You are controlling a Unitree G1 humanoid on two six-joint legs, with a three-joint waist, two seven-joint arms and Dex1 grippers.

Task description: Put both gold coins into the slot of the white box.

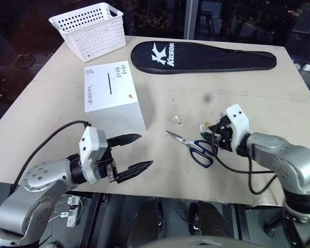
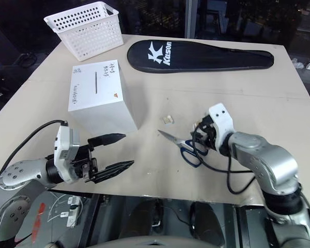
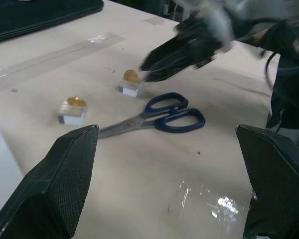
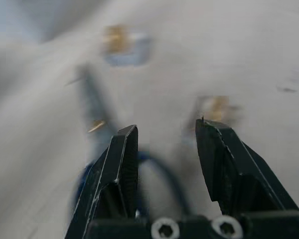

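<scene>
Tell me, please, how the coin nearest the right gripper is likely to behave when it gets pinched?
The coin stands on a small clear case, so a nudge would probably knock it off. It looks thin and shiny, so likely slippery between the fingers of the right gripper. Being round, it may roll across the table if dropped.

Gold coins [image 3: 131,75]; white box [image 1: 113,98]; blue-handled scissors [image 1: 196,147]; white perforated basket [image 1: 90,30].
</scene>
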